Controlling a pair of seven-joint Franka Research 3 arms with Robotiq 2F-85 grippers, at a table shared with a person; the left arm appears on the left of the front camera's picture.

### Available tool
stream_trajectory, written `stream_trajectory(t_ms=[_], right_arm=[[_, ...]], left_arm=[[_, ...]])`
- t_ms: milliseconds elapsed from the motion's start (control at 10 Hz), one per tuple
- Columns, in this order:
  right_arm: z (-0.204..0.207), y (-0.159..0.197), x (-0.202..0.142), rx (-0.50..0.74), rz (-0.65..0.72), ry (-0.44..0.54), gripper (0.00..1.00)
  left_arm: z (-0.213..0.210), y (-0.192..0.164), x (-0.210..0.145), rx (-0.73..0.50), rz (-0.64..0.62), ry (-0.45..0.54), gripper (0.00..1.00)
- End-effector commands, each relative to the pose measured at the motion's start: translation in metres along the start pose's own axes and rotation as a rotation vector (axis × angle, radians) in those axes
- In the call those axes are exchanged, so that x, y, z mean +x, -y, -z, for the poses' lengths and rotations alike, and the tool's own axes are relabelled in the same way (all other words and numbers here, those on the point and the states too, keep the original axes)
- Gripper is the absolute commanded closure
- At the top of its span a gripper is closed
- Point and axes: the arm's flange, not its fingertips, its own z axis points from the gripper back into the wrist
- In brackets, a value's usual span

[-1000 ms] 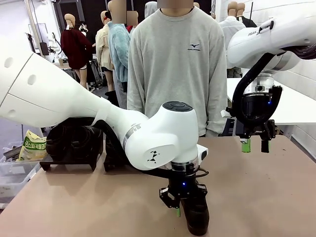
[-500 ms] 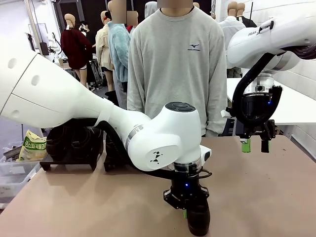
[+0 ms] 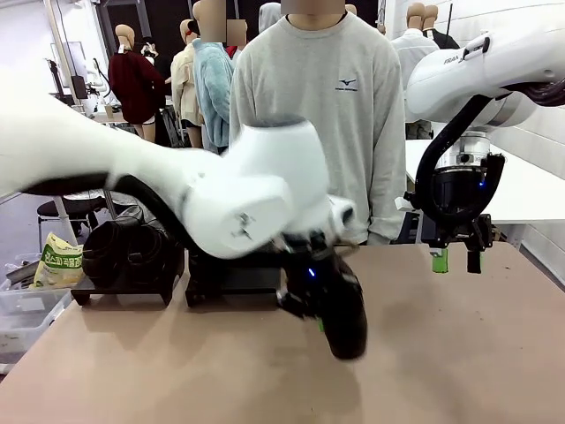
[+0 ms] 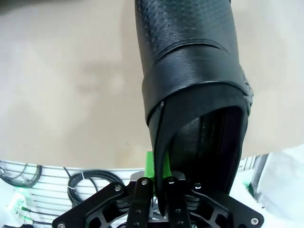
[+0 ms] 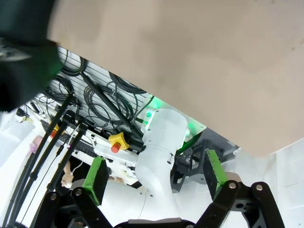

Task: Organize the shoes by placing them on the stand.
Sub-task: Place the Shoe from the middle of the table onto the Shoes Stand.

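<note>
Pinching the collar edge of a black shoe [image 3: 342,309] between its closed green pads, the left gripper [image 3: 311,305] holds it clear above the tan table [image 3: 459,353], the shoe hanging just below and beyond the fingers. Behind that gripper, the black stand [image 3: 124,287] carries more shoes [image 3: 132,252]. Well off to the side, the right gripper [image 3: 457,258] hangs with jaws spread wide, holding nothing.

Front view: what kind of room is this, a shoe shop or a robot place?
Most likely a robot lab or test workshop. Two white arms work at a bare table, the left gripper carrying a black shoe near a low black stand, with cable bundles beside the table.
</note>
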Motion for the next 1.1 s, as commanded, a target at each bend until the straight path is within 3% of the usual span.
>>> stream_trajectory(t_ms=[0,300,700,1000], right_arm=[[-0.001,0.000,0.000,-0.002,0.000,0.000,0.00],[-0.001,0.000,0.000,-0.002,0.000,0.000,0.00],[-0.001,0.000,0.000,-0.002,0.000,0.000,0.00],[-0.001,0.000,0.000,-0.002,0.000,0.000,0.00]], left_arm=[[-0.018,-0.047,0.034,-0.024,0.000,0.102,1.00],[-0.014,-0.086,0.089,0.088,0.049,0.260,1.00],[-0.001,-0.116,0.132,0.117,0.010,0.435,1.00],[-0.005,-0.126,0.133,0.117,0.033,0.356,1.00]])
